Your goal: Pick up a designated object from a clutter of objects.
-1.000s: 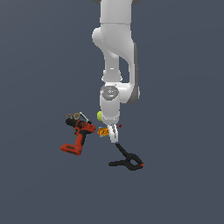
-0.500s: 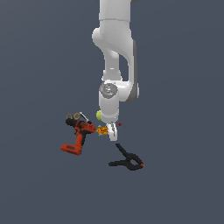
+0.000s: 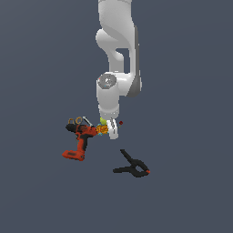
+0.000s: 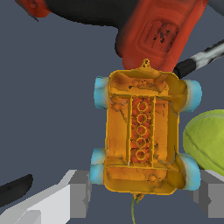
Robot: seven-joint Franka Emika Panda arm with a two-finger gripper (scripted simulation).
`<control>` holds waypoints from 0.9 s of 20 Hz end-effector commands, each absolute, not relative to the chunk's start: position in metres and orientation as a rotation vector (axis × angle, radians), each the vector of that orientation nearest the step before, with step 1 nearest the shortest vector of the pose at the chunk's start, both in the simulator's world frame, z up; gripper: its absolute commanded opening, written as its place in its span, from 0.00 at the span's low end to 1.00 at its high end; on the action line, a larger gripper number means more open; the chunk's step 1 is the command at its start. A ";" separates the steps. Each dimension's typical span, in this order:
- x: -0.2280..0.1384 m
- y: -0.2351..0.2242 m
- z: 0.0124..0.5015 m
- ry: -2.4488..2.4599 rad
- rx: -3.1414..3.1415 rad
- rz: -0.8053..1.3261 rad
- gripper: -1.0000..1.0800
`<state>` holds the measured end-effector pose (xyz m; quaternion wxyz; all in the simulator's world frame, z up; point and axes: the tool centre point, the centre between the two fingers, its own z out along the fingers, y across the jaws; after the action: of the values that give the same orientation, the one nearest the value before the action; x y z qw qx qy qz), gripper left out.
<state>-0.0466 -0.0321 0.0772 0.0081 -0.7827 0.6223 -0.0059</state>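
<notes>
1. Arm (image 3: 116, 54): hangs straight down over the clutter, wrist low. Step in hand, as I read it: toy already grasped, being carried off.
2. Drill (image 3: 79, 141): red-black, lies beyond the fingers on the exterior view's left. In wrist view its red body (image 4: 159, 35) sits just past the toy's far end, near touching; can't tell if they meet.
3. Clamp (image 3: 133, 167): black w/ red tips, well apart from the fingers, nearer the camera in the exterior view. No bearing on the grasp.
4. Scissors (image 3: 77, 121): orange handles, behind the drill, clear of the fingers.
5. Ball (image 4: 205, 142): yellow-green, just beside the toy, right by one finger. Risk: that finger could nudge it as the toy is moved.
6. Toy (image 4: 142, 131): the target, orange-yellow block w/ teal wheels at the corners; held between the fingers, long axis running away from them. Exterior view: small orange blob (image 3: 102, 130) at the fingertips.
7. Fingers (image 4: 78, 192): closed on the toy, one each side, toy gripped, no gap showing either side.
8. Next move calls for: keep the grip across the toy's narrow width, carry it away clear so drill & ball stay put.
9. Vs 1.0 s ago: wrist & gripper have shifted left and up, the toy with them toward the drill.
</notes>
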 end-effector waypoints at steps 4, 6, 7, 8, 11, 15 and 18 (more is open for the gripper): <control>-0.062 -0.055 0.118 1.954 -2.442 -0.015 0.00; -0.068 -0.063 0.134 1.955 -2.442 -0.013 0.00; -0.071 -0.068 0.142 1.955 -2.442 -0.013 0.00; -0.074 -0.072 0.150 1.956 -2.442 -0.012 0.00; -0.082 -0.085 0.176 1.958 -2.442 -0.010 0.00; -0.095 -0.103 0.212 1.961 -2.442 -0.009 0.00; -0.104 -0.117 0.239 1.963 -2.443 -0.007 0.00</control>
<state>-0.0986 -0.1102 0.2248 0.0045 -0.7796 0.6262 -0.0024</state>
